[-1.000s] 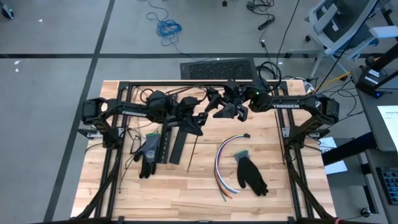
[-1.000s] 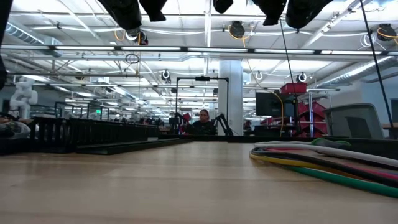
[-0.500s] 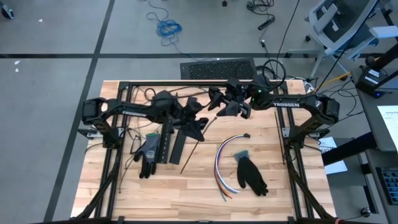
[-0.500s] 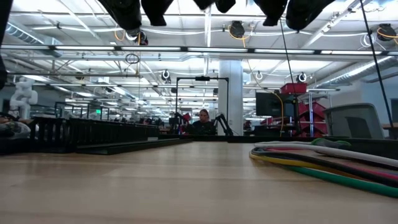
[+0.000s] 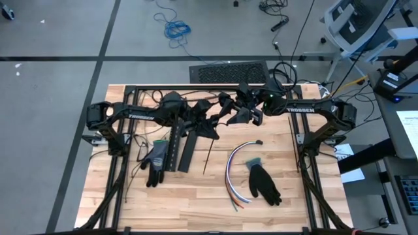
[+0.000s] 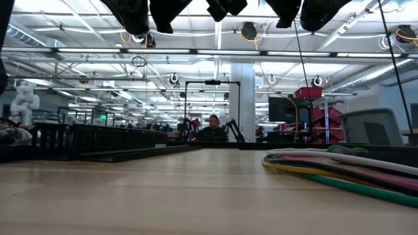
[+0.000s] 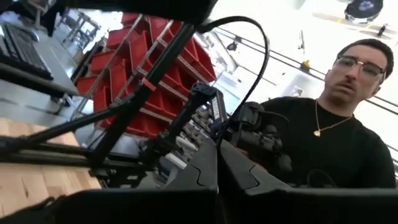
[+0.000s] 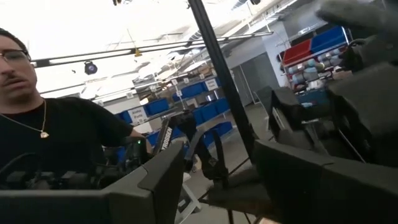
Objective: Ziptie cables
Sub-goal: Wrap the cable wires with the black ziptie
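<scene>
Multicoloured thin cables (image 5: 234, 171), curved bundle on wood table (image 5: 307, 196): below and apart from right gripper (image 5: 230, 115), jaws parted, empty, nearer. Left gripper (image 5: 210, 126) closed, pinching thin black strand (image 5: 208, 155).

You are working in a large industrial lab or workshop hall, not a home. Beyond the wooden table (image 6: 163, 189) you see a high ceiling with strip lights and exposed pipes (image 6: 196, 55), a white pillar (image 6: 243, 98), red bin racks (image 7: 134, 93) and blue bin shelves (image 8: 186, 93) farther back, and a person (image 6: 213, 128) seated at another station behind the table. Around the table lie a grey tiled floor (image 5: 59, 98), a coiled blue cord (image 5: 176, 29) and an office chair (image 5: 356, 26).
</scene>
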Robot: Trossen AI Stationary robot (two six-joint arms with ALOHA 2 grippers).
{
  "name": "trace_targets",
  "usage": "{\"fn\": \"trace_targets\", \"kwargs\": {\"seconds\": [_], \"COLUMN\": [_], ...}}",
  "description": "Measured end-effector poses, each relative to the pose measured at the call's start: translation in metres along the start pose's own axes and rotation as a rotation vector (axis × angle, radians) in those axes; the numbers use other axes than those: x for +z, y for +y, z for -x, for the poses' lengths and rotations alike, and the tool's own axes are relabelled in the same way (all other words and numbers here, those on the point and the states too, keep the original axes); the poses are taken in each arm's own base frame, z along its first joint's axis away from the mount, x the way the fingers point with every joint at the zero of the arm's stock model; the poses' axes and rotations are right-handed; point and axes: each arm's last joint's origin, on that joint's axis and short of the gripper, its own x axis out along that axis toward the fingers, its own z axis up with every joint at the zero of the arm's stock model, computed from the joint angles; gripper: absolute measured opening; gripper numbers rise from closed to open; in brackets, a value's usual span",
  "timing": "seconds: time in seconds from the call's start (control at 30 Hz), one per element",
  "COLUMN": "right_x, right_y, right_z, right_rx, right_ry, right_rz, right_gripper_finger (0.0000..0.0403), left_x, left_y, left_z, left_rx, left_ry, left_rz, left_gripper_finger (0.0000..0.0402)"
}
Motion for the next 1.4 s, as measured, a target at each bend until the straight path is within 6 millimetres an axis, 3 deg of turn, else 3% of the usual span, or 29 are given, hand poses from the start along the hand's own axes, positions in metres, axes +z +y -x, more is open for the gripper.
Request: {"fn": "trace_targets", "kwargs": {"seconds": [0.17, 0.4, 0.77, 1.03, 1.4], "right_x": [0.005, 0.006, 0.012, 0.008, 0.004], "right_y": [-0.004, -0.002, -0.005, -0.001, 0.004], "right_z": [0.009, 0.010, 0.019, 0.008, -0.003], "right_rx": [-0.025, -0.019, -0.043, -0.036, -0.032], "right_ry": [-0.016, -0.027, -0.042, -0.077, -0.102], "right_rz": [0.030, 0.026, 0.041, 0.047, 0.045], "right_gripper_finger": [0.0187, 0.0187, 0.0187, 0.0187, 0.0178], "left_x": [0.006, 0.007, 0.022, 0.012, 0.009], "left_y": [-0.008, -0.006, -0.017, 0.002, 0.004], "left_z": [0.001, 0.002, 0.017, 0.011, 0.010], "left_rx": [-0.038, -0.019, -0.075, 0.047, 0.071], "left_ry": [-0.058, -0.072, -0.191, -0.112, -0.092], "left_rz": [-0.092, -0.091, -0.178, -0.102, -0.097], "left_gripper_finger": [0.0000, 0.0000, 0.0000, 0.0000, 0.0000]}}
